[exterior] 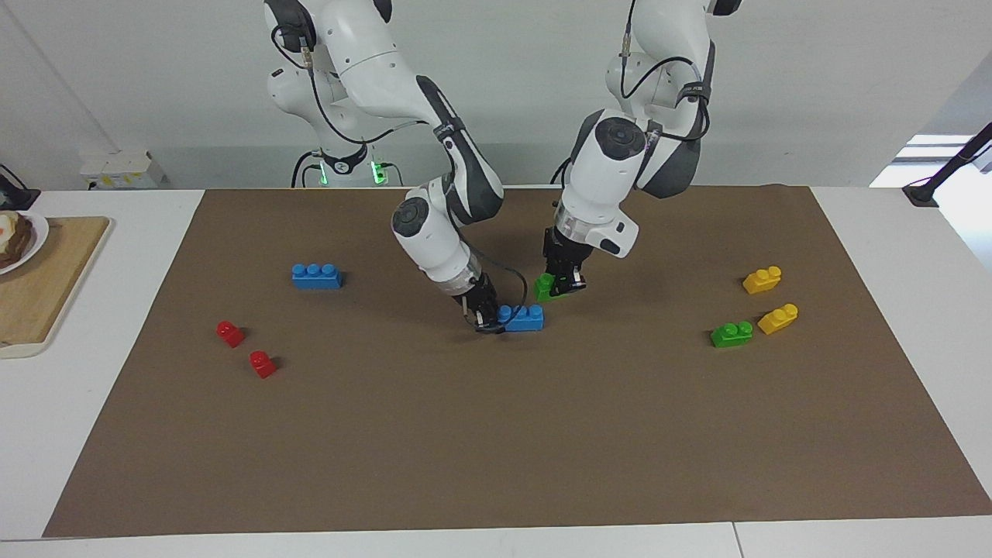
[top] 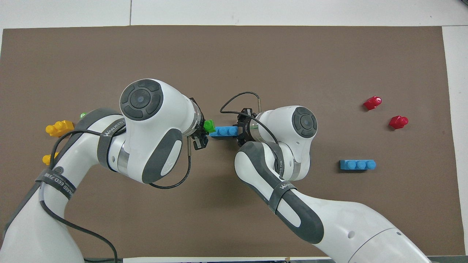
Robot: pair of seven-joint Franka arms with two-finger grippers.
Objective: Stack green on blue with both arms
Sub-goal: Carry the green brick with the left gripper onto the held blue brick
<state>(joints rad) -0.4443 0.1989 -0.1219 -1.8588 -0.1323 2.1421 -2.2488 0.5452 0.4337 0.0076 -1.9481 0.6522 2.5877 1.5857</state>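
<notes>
A blue brick (exterior: 524,318) with three studs lies mid-mat, and my right gripper (exterior: 485,318) is shut on the end of it toward the right arm's end of the table. My left gripper (exterior: 561,285) is shut on a small green brick (exterior: 545,287), which hangs well above the blue brick, near its other end. The two bricks do not touch. In the overhead view the green brick (top: 209,126) only looks to be against the tip of the blue brick (top: 223,131), between the left gripper (top: 203,128) and the right gripper (top: 241,130).
A second green brick (exterior: 731,334) and two yellow bricks (exterior: 762,280) (exterior: 778,318) lie toward the left arm's end. Another blue brick (exterior: 316,276) and two red bricks (exterior: 230,333) (exterior: 263,363) lie toward the right arm's end. A wooden board (exterior: 46,287) lies off the mat.
</notes>
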